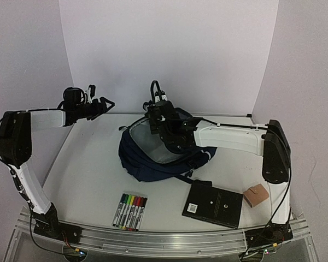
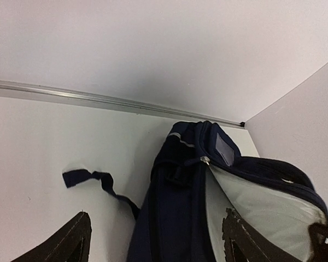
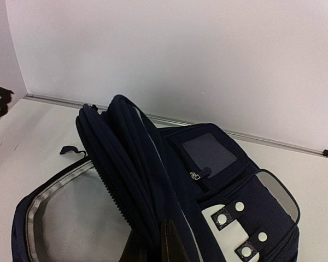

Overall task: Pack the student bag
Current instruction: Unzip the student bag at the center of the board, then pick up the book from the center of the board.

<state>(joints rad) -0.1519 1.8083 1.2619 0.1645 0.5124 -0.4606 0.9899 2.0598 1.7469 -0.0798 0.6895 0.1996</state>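
The student bag, dark navy with a pale grey lining, lies in the middle of the table with its main compartment unzipped. My right gripper is shut on the folded-up front flap of the bag and holds it up, so the mouth stands open. In the right wrist view the gripper shows at the bottom edge, pinching the fabric. My left gripper hangs raised to the left of the bag, open and holding nothing. In the left wrist view this gripper has its jaws wide apart, with the bag beyond them.
A pack of coloured markers lies near the front edge. A black book and a small tan wallet lie at the front right. A loose strap trails left of the bag. White walls close the back and sides.
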